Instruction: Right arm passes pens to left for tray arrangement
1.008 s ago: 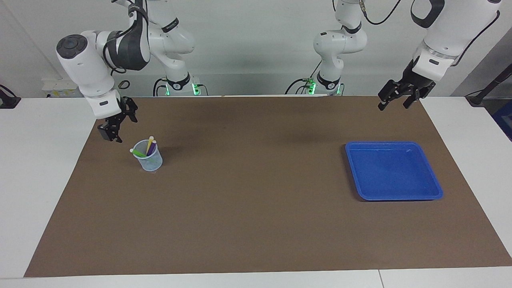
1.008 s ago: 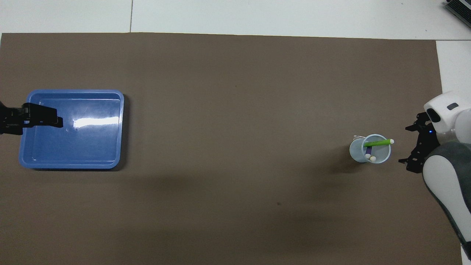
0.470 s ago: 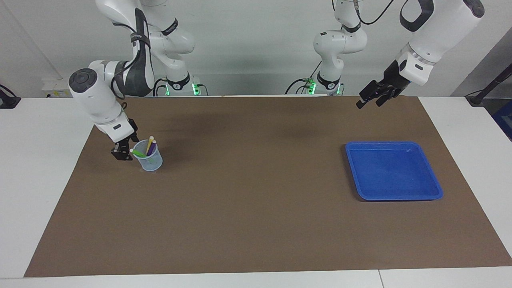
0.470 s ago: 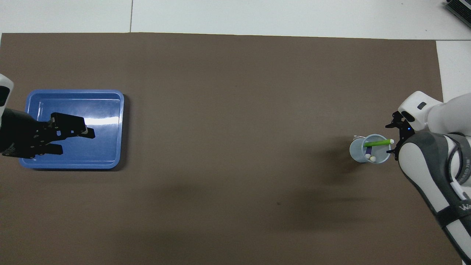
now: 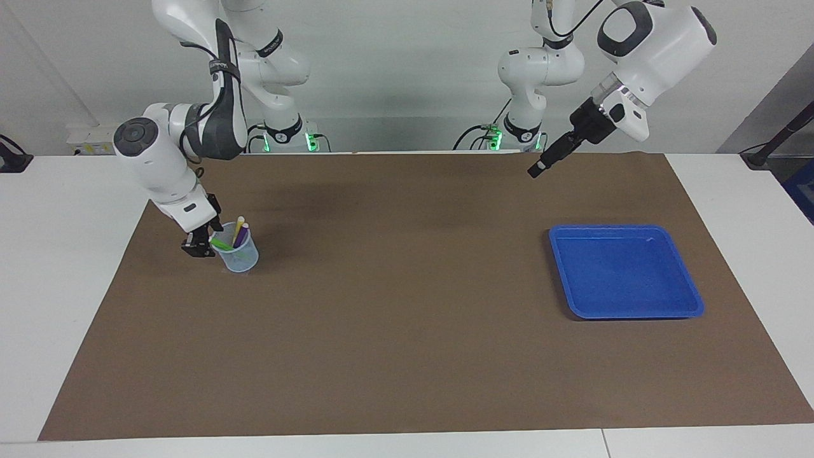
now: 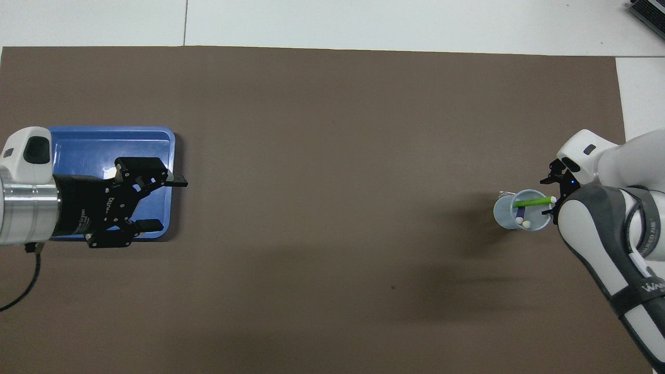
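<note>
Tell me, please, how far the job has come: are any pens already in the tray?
Nothing is done yet: the blue tray holds no pens. All three, the green pen, the yellow pen and the purple pen, stand in the clear cup. In hand: the right gripper is at the cup's rim by the green pen's tip. The left gripper hangs open in the air, holding nothing. Every handover and placement is left.

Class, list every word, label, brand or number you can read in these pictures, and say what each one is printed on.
"WA": white lettering on the right arm's dark band, cut off at the picture's edge.
Pale print on the left claw, on its black body: too blurred to read.
White print on the black strap of the right arm: too small to read.
Pens, cup and blue tray: no text visible.
</note>
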`<action>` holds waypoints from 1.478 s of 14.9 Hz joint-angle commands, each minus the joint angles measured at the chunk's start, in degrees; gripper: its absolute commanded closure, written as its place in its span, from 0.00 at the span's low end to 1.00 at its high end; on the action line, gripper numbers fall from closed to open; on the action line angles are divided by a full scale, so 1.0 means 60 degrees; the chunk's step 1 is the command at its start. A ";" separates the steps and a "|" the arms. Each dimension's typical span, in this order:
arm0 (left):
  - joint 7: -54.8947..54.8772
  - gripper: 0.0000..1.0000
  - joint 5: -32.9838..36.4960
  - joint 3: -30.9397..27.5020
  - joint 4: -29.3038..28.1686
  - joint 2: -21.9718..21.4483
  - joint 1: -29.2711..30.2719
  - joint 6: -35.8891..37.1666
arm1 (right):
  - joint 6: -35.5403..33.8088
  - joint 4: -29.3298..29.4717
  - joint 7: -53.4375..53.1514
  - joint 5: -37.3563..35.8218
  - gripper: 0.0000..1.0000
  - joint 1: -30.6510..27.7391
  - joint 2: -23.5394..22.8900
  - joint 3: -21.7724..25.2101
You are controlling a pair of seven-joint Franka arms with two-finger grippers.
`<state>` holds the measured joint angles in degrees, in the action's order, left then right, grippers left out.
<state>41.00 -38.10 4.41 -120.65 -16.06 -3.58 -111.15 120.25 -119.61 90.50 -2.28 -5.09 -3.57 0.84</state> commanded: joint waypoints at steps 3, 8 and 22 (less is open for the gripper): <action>0.0917 0.05 -0.1340 -0.0106 -0.1336 -0.0853 -0.0851 -0.0841 | 0.0100 -0.0118 0.0254 -0.0117 0.37 -0.0060 0.0068 -0.0037; 0.1091 0.00 -0.1412 -0.0106 -0.1643 -0.1072 -0.1000 -0.0767 | 0.0114 -0.0250 0.0283 -0.0132 0.37 -0.0104 0.0112 -0.0022; 0.2806 0.00 -0.2760 -0.0091 -0.2214 -0.1015 -0.2212 -0.2229 | 0.0261 -0.0294 0.0268 -0.0147 0.72 -0.0221 0.0098 -0.0022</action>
<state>56.93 -53.43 4.44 -131.25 -20.54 -12.19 -119.87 120.86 -120.23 90.86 -2.30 -5.80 -3.56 0.96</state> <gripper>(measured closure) 0.000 0.700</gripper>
